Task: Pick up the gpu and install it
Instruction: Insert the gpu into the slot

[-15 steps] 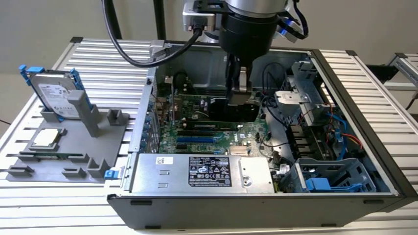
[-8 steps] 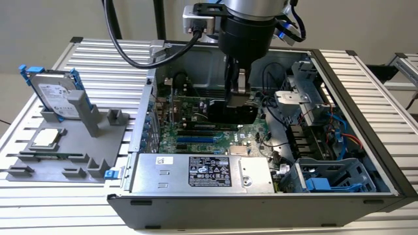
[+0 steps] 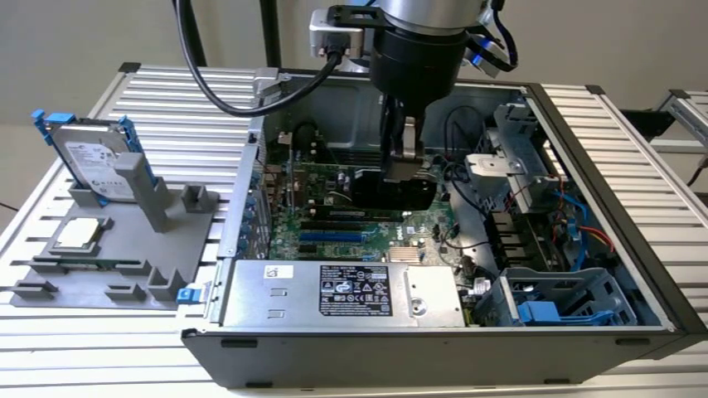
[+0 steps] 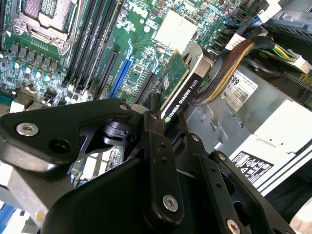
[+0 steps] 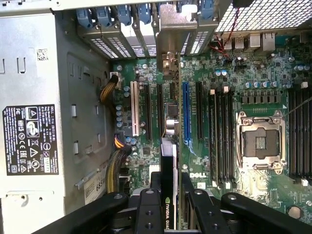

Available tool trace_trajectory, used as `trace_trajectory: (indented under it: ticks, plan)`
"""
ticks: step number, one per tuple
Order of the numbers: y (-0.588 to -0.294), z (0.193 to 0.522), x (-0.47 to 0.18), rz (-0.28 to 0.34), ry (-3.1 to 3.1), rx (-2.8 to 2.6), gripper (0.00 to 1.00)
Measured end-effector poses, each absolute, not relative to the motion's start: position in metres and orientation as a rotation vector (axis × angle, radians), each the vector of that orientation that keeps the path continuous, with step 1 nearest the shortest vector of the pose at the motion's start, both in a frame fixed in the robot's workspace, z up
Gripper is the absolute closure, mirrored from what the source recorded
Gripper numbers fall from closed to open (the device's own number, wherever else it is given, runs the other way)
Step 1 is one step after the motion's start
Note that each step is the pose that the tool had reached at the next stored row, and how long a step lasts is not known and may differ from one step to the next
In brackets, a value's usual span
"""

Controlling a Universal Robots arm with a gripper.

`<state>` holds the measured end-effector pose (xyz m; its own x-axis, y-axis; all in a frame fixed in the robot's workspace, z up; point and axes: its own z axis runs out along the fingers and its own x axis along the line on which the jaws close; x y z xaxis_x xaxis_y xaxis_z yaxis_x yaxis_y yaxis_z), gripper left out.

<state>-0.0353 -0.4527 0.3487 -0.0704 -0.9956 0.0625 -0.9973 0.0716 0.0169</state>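
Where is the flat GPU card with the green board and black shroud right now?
In the exterior view, the GPU card hangs edge-down in the gripper inside the open computer case, over the green motherboard, behind the silver power supply.

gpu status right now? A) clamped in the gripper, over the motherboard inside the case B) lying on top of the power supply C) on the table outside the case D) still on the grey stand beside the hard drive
A: the gripper is shut on the gpu, held edge-down above the motherboard inside the case.
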Motion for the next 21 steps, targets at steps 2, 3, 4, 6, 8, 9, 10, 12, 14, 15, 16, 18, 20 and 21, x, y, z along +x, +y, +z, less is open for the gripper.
trace_trajectory:
  ticks: [2,3,4,6,8,9,10,12,14,15,16,18,20,21]
  plan:
    - [-0.4526,0.3486,-0.0353,0.046,-2.257,2.102,1.0]
    - [-0.4527,0.3487,-0.0353,0.045,-2.257,2.102,1.0]
    - [-0.4527,0.3487,-0.0353,0.045,-2.258,2.102,1.0]
    - [-0.4527,0.3487,-0.0353,0.044,-2.258,2.103,1.0]
    - [-0.4527,0.3487,-0.0353,0.043,-2.258,2.103,1.0]
    - [-0.4527,0.3487,-0.0353,0.043,-2.258,2.103,1.0]
    - [-0.4527,0.3487,-0.0353,0.043,-2.258,2.103,1.0]
    - [-0.4526,0.3483,-0.0353,0.043,-2.258,2.103,1.0]
    - [-0.4522,0.3474,-0.0353,0.042,-2.259,2.104,1.0]
    - [-0.4515,0.3468,-0.0354,0.041,-2.259,2.104,1.0]
    - [-0.4504,0.3461,-0.0355,0.041,-2.259,2.104,1.0]
    - [-0.4482,0.3443,-0.0357,0.041,-2.259,2.104,1.0]
    - [-0.4453,0.3424,-0.036,0.04,-2.259,2.104,1.0]
    - [-0.4439,0.3416,-0.0362,0.04,-2.26,2.104,1.0]
